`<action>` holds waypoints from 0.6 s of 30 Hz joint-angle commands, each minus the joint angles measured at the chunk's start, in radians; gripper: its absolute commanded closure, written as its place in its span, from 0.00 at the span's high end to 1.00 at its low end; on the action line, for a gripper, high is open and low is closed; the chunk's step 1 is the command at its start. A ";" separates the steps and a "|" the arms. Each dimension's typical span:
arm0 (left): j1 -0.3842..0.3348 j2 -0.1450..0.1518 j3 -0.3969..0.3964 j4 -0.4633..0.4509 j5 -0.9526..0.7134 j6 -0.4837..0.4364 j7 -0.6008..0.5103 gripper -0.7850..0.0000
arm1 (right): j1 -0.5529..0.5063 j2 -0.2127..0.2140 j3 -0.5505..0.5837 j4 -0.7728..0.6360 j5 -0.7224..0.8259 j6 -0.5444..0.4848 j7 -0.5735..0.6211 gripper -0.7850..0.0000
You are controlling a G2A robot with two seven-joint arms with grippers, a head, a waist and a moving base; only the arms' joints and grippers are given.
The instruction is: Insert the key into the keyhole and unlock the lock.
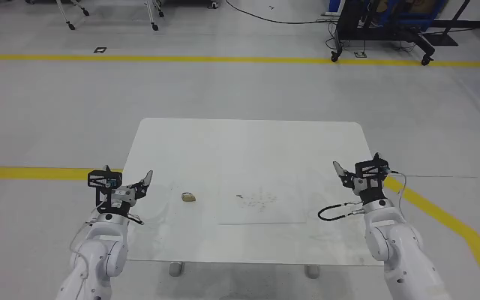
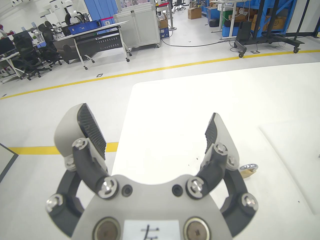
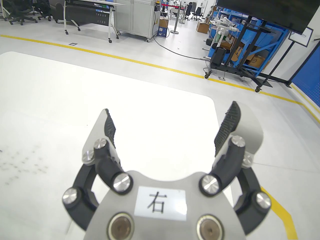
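Table edges: I see a white table (image 1: 247, 142) with rounded corners and floor on every side of it.
Left margin: the left gripper (image 2: 150, 118) hangs over the table's left edge, one finger above the floor and the other above the tabletop.
Right margin: the right gripper (image 3: 170, 111) straddles the right edge the same way, with the far right corner ahead of it.
Room between: the two grippers are well apart at opposite sides. The task's things lie between them on the near half.
Left arm pose: raised off the surface, fingers pointing toward the far side, jaws spread wide with nothing between them.
Right arm pose: likewise raised, jaws spread wide and holding nothing.
Lock: a small brass-coloured lock (image 1: 189, 197) lies flat on the tabletop near the left gripper, on its inner side and not touching it.
Key: a thin dark item (image 1: 239, 196) lies to the right of the lock, apart from it, beside some scuff marks (image 1: 262, 200). I take it for the key, but it is too small to confirm.
Sheet: a flat white sheet (image 2: 300, 166) lies on the tabletop. The lock is just off its edge.
Hidden: in the left wrist view a finger covers part of the lock. I cannot make out the keyhole.
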 commanded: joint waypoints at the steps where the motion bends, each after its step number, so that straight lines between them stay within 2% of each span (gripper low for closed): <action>1: 0.000 0.000 0.000 0.000 0.000 0.000 0.000 1.00 | 0.000 0.000 -0.007 -0.004 -0.012 -0.009 0.001 1.00; 5: 0.000 0.000 0.000 0.000 0.000 0.000 0.000 1.00 | 0.046 -0.002 -0.104 -0.004 -0.124 -0.072 0.045 1.00; 9: 0.000 0.000 0.000 0.000 0.000 0.000 0.000 1.00 | 0.122 -0.010 -0.209 0.037 -0.175 -0.136 0.087 1.00; 11: 0.000 0.000 0.000 0.000 0.000 0.000 0.000 1.00 | 0.156 -0.015 -0.245 0.064 -0.181 -0.138 0.116 1.00; 14: 0.000 0.000 0.000 0.000 0.000 0.000 0.000 1.00 | 0.175 -0.023 -0.240 0.080 -0.159 -0.038 0.143 1.00; 18: 0.000 0.000 0.000 0.000 0.000 0.000 0.000 1.00 | 0.132 -0.026 -0.122 0.104 -0.065 0.135 0.098 1.00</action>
